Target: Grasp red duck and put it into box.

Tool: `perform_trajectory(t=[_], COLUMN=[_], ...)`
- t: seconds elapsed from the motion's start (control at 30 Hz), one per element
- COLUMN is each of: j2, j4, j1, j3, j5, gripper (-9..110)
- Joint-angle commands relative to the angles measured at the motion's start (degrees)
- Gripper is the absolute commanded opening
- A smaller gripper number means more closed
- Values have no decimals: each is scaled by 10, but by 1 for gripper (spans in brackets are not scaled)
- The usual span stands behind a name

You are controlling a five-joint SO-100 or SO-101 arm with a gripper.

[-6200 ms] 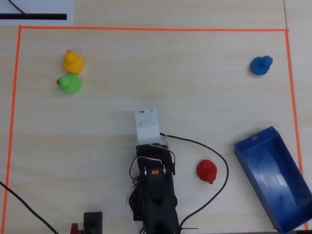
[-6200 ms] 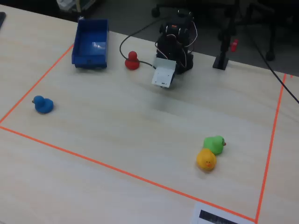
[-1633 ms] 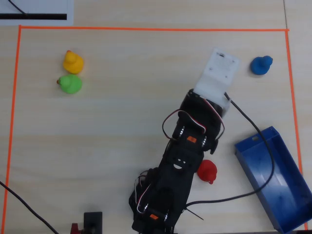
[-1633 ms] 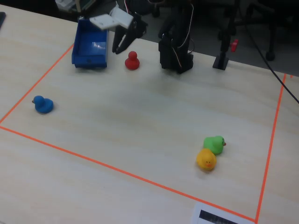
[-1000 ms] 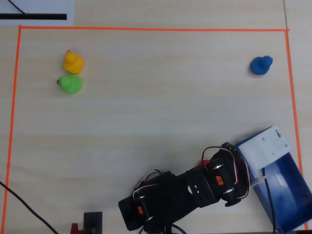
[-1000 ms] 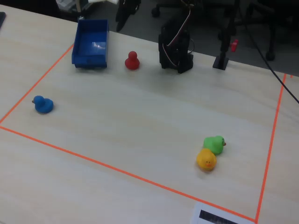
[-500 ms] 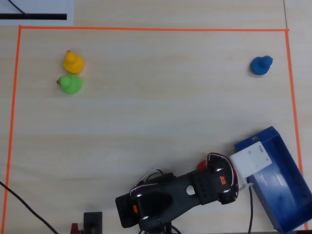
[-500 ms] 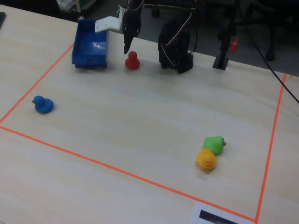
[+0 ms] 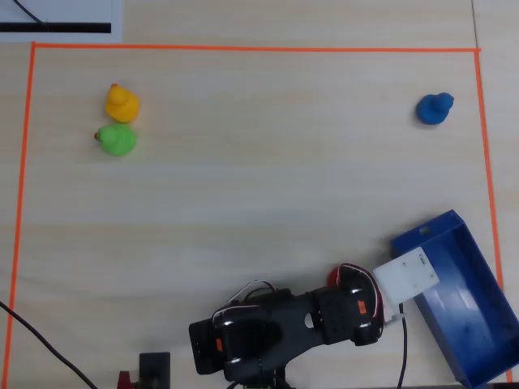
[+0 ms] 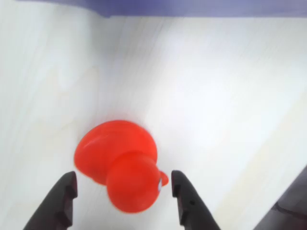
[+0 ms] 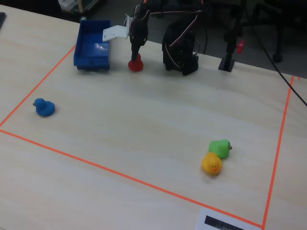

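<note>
No writing can be read anywhere. A white sheet point(image 11: 228, 222) at the lower right of the fixed view, upper left of the overhead view, carries only a black bar, without legible letters or numbers.

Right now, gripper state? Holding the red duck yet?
Gripper: open, fingers either side of the red duck on the table, not closed on it.

Overhead: arm is sitting at bottom centre, claw point(image 9: 345, 279) pointing right, near the blue box point(image 9: 466, 312). Red duck point(image 9: 333, 278) is barely peeking out beside the claw. Yellow duck point(image 9: 122, 103) and green duck point(image 9: 117, 139) are touching upper left; blue duck point(image 9: 434, 109) upper right.
</note>
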Motion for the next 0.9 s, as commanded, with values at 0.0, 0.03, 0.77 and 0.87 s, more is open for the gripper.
perform_trajectory(t=[0.0,0.03,0.77,0.87], j2=[6,6,-22,-19], j4=[-18,-18,-53,-77], j1=[25,30,33,32], j3=[9,13,10,14], j5=[-20,-23,-23,-17], gripper=[27,27,0,0])
